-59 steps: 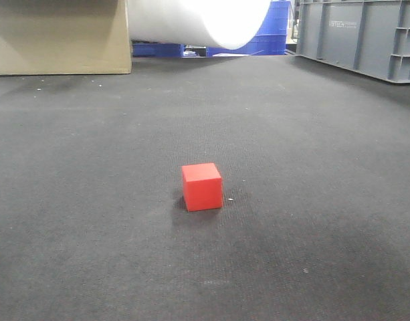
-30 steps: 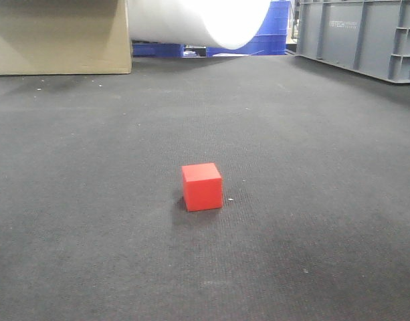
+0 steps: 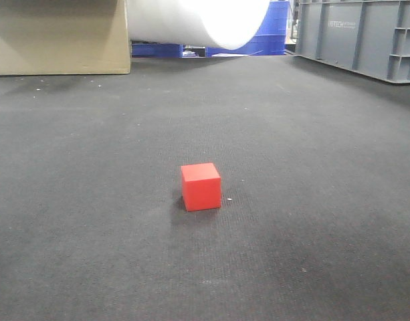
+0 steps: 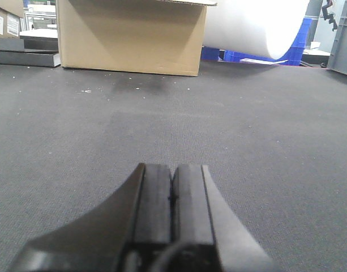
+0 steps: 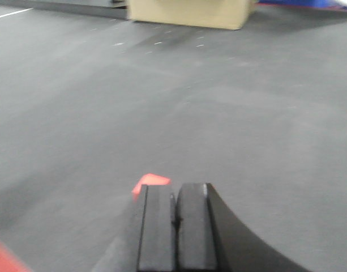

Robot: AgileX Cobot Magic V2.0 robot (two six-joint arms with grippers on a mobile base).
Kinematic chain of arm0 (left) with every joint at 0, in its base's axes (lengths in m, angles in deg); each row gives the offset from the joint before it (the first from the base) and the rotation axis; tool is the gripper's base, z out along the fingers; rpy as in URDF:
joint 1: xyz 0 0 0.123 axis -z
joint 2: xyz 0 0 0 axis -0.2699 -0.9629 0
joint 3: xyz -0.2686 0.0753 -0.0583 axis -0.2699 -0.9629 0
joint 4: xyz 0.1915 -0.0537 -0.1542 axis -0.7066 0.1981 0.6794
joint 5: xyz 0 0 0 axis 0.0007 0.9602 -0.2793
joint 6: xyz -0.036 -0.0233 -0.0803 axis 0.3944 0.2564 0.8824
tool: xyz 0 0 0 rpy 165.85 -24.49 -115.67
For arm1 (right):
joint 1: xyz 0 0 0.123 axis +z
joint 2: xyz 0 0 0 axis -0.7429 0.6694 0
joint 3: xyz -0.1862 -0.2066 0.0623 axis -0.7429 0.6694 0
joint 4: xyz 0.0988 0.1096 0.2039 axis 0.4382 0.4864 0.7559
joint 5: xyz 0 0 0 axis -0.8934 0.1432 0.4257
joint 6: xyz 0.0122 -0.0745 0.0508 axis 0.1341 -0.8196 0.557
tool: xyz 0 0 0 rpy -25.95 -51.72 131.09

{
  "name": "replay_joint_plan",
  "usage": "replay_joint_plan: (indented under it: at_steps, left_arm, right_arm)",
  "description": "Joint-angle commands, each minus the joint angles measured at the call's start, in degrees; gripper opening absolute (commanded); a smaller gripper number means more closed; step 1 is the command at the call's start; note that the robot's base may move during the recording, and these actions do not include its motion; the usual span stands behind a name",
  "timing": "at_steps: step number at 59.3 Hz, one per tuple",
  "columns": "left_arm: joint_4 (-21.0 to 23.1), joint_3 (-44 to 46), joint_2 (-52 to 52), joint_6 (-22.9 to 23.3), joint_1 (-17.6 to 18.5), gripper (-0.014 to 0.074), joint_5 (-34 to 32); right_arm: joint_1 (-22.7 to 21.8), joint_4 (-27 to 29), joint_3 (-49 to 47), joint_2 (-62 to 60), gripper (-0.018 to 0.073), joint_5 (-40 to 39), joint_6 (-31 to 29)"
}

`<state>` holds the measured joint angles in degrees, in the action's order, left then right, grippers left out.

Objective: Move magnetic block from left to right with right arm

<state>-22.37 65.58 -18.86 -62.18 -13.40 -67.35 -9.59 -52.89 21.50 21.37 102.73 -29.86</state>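
Note:
The magnetic block (image 3: 200, 186), a small bright red cube, rests alone on the dark grey mat near the middle of the front view. In the right wrist view only a red corner of the block (image 5: 150, 181) shows, just beyond and left of my right gripper (image 5: 174, 195), whose fingers are pressed together with nothing between them. My left gripper (image 4: 173, 175) is also shut and empty over bare mat; the block is out of its view. Neither gripper appears in the front view.
A cardboard box (image 3: 57, 37) stands at the back left, a white roll (image 3: 198, 20) beside it, blue crates (image 3: 275, 30) behind, and a grey plastic crate (image 3: 358, 37) at the back right. Dark mat (image 3: 312, 167) surrounds the block.
The front view has shifted very slightly; the block sits in the same place on the mat.

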Motion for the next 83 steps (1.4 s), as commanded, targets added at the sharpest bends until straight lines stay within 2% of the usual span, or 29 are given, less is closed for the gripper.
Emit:
replay_joint_plan:
  at_steps: [1, 10, 15, 19, 26, 38, 47, 83]
  left_arm:
    - [0.0, -0.59, 0.77, 0.25, 0.1, -0.0116, -5.15]
    - [0.0, -0.59, 0.77, 0.25, 0.1, -0.0116, -5.15]
    - [0.0, -0.59, 0.77, 0.25, 0.1, -0.0116, -5.15]
    - [0.0, -0.59, 0.77, 0.25, 0.1, -0.0116, -5.15]
    - [0.0, -0.59, 0.77, 0.25, 0.1, -0.0116, -5.15]
    - [0.0, -0.59, 0.77, 0.25, 0.1, -0.0116, -5.15]
    - [0.0, -0.59, 0.77, 0.25, 0.1, -0.0116, -5.15]
    - [0.0, -0.59, 0.77, 0.25, 0.1, -0.0116, -5.15]
  right_arm:
    - [-4.33, 1.48, -0.96, -0.07, 0.0048, -6.78, -3.58]
    - [-16.58, 9.93, 3.98, -2.51, 0.0048, -14.42, -12.82]
    - [-22.91, 12.66, 8.51, -5.13, 0.0048, -19.9, -14.39]
    - [-27.22, 12.73, 12.59, -8.3, 0.0048, -22.14, -14.39]
    - [-33.17, 12.73, 17.97, -14.47, 0.0048, -21.22, -14.39]
    - [-40.82, 12.73, 25.04, -23.0, 0.0048, -20.62, -14.39]
    - [-42.95, 12.84, 29.09, -28.12, 0.0048, -21.9, -14.39]
    - [-42.98, 12.78, 28.89, -27.89, 0.0048, -20.26, -14.39]
